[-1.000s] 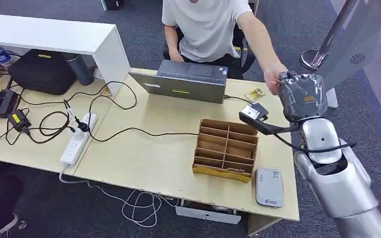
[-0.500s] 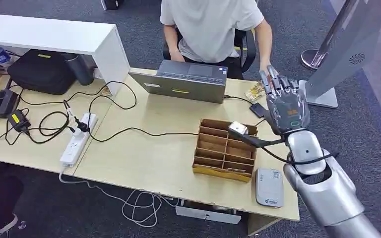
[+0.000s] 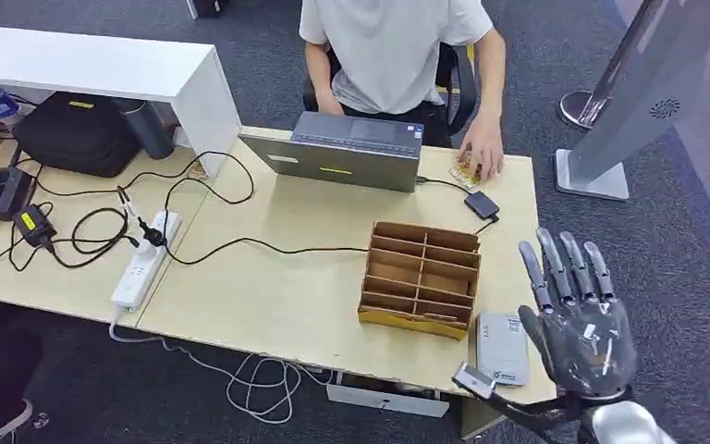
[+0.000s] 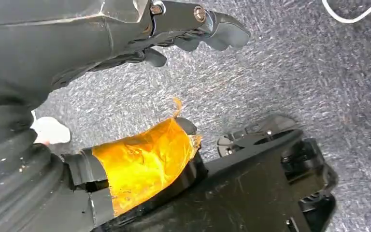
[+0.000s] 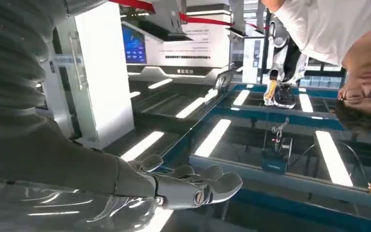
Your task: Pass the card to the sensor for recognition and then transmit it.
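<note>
So a second ago my right hand was up by the person's hand at the far right corner of the desk, fingers curled. Half a second ago it was still at the far right edge of the desk with the fingers opening. Now it's way back toward me, off the near right corner of the desk, fingers straight and spread, holding nothing. The person's hand has gone down flat on the desk next to the laptop, resting on a small patterned thing that could be the card, though it's too small for me to be sure.

My right wrist view shows those same fingers stretched out empty, plus the ceiling lights and the person upside down, which the head view doesn't catch. My left wrist view looks down at grey carpet, with my left hand hanging there, fingers loosely curled around nothing, and a patch of orange tape on it.

Counting up: one cardboard organizer, one grey sensor lying just beside its near right corner, one laptop, one white power strip, one person.
</note>
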Controlling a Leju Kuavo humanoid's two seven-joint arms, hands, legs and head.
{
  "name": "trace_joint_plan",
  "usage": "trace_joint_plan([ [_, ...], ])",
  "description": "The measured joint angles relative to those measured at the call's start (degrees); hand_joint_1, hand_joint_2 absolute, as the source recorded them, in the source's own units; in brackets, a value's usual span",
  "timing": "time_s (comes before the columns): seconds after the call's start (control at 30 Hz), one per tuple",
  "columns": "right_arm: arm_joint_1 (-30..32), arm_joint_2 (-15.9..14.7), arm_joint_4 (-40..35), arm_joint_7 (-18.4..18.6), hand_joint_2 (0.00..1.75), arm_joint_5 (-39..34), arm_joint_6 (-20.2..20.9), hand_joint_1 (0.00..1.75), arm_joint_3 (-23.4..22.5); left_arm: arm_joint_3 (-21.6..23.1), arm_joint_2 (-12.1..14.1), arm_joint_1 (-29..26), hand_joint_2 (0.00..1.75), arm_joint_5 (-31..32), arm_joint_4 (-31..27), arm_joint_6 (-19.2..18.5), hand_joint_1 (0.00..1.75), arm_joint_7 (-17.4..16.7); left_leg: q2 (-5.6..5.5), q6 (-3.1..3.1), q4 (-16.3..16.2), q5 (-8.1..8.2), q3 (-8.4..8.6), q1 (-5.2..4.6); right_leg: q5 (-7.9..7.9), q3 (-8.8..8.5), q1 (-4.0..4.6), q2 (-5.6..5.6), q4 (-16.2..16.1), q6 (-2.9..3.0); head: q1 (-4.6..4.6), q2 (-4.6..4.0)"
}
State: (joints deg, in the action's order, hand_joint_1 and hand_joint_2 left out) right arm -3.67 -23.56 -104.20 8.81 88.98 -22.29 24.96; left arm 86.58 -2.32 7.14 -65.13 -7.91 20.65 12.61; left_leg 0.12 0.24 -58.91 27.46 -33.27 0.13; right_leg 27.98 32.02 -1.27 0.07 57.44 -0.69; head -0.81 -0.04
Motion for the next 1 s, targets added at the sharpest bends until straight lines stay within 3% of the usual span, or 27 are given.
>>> trace_joint_plan([
  [0.2, 11.8, -1.8, -8.1, -0.5, 1.75, 0.3, -3.0, 0.0, -3.2, -0.2, 0.1, -0.2, 1.75, -1.5, 0.0, 0.1, 0.0, 0.2, -0.08, 0.0, 0.0, 0.0, -0.05, 0.0, 0.0, -0.05, 0.0, -0.12, 0.0, 0.0, 0.02, 0.0],
  [0.33, 15.4, -1.7, -8.6, 0.9, 1.75, 0.3, -2.9, 0.0, -0.9, -0.4, 0.1, -0.2, 1.75, -2.1, 0.0, 0.6, 0.0, 0.2, -0.01, 0.0, 0.0, 0.0, -0.04, 0.01, 0.01, -0.02, 0.01, -0.01, 0.0, 0.01, 0.02, 0.0],
  [0.67, 12.2, 4.7, 0.3, 1.1, 1.75, -2.3, -2.6, 0.0, 8.4, -0.4, 0.1, 0.2, 1.75, -1.1, 0.0, 1.6, 0.0, -1.2, 0.0, -0.07, 0.0, -0.06, -0.02, 0.01, -0.01, -0.04, 0.01, 0.0, 0.0, 0.03, 0.0, 0.0],
  [1.0, 5.5, 10.3, 8.7, -0.9, 1.75, -5.3, 0.7, 0.0, 10.0, -0.4, 0.0, 0.4, 1.75, 0.5, 0.0, 1.7, 0.0, -3.5, 0.0, -0.07, 0.0, -0.07, -0.02, 0.01, -0.02, -0.04, 0.01, 0.01, 0.0, 0.03, 0.0, 0.0],
])
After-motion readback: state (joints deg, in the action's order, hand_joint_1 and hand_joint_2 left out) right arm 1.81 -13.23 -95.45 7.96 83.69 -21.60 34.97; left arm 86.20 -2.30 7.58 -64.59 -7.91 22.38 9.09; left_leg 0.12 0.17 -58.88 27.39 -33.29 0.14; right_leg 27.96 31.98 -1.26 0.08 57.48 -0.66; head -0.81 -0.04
